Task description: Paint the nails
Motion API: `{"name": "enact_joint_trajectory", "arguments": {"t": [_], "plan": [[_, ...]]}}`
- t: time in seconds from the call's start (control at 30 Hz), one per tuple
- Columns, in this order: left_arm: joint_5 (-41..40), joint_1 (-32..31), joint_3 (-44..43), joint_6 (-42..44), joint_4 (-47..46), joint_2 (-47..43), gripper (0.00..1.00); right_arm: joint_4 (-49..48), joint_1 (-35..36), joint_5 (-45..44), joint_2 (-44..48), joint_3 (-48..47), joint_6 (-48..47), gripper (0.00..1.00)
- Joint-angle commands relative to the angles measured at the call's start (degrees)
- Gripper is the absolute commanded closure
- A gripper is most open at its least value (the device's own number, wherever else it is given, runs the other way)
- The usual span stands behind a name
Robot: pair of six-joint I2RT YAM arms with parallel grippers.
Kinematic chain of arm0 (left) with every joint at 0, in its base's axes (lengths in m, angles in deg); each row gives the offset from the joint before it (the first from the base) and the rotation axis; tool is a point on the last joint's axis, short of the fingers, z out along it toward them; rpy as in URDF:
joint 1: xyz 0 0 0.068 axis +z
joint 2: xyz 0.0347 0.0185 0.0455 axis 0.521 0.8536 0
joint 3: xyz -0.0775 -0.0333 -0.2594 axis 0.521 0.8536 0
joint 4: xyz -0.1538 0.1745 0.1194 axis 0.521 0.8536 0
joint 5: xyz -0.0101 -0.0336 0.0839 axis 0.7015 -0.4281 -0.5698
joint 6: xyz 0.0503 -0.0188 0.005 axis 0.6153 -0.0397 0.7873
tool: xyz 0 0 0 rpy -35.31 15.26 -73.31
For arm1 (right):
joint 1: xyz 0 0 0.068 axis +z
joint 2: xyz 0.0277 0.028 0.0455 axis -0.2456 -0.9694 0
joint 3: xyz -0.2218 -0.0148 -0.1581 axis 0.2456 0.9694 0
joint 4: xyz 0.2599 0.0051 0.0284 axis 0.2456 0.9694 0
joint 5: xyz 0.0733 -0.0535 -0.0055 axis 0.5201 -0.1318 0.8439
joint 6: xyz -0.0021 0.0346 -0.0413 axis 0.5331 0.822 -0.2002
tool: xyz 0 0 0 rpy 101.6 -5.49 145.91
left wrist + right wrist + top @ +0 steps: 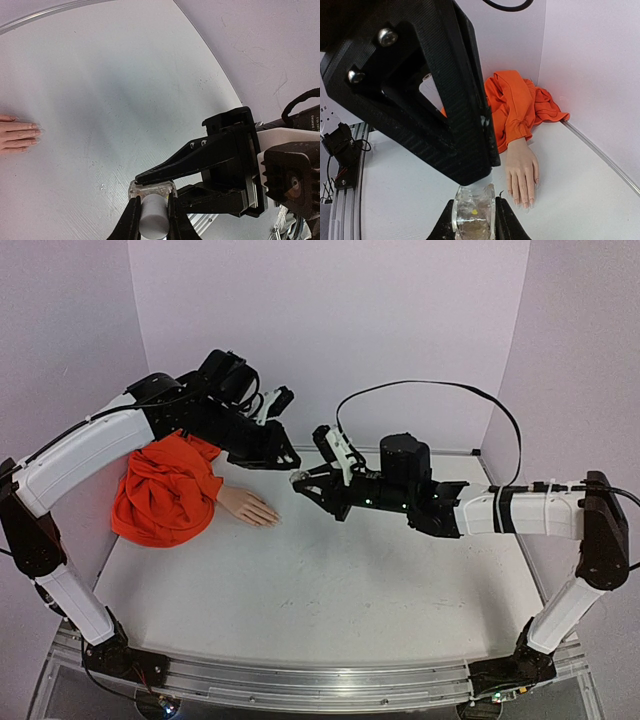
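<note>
Both grippers meet over bench point(330, 590); my right gripper point(474, 207) clamps small clear bottle point(472, 222); my left gripper point(152, 199) pinches white cap point(154, 224); nails point(524, 203) on mannequin hand point(521, 167), flat on bench, apart to my left; orange sleeve point(515, 105) behind.

A white, faintly scuffed table point(330, 580) is boxed in by pale lilac panels, a back wall point(330, 320) beyond it and a left wall point(60, 320) and right wall point(585, 350) at its sides, a metal rail point(300, 682) along its near edge.
</note>
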Motion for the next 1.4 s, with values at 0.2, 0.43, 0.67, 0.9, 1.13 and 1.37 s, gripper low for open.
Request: {"name": "enact_joint_trajectory", "arguments": {"t": [0.2,0.43,0.67,0.9,1.13,1.37], "plan": [[-2.5,0.2,-3.5,-0.6,-0.2,-3.1,1.0,-3.4,0.2,1.3,0.3,-1.5,-0.9,1.0],[-2.9,0.2,-3.3,-0.5,-0.3,-3.3,1.0,-3.4,0.2,1.2,0.4,-1.6,-0.9,1.0],[-3.4,0.2,-3.8,-0.4,-0.2,-3.6,1.0,-3.4,0.2,1.1,0.5,-1.3,-1.0,1.0],[-3.5,0.2,-4.1,-0.2,-0.2,-3.8,1.0,-3.6,0.2,0.7,0.6,-1.3,-1.1,1.0],[-3.5,0.2,-4.3,0.0,-0.2,-4.5,1.0,-5.1,0.3,-0.4,1.7,-0.3,-0.7,1.0],[-3.6,0.2,-4.2,0.1,-0.2,-5.1,1.0,-6.3,0.2,-1.4,2.6,1.0,-0.3,1.0]]}}
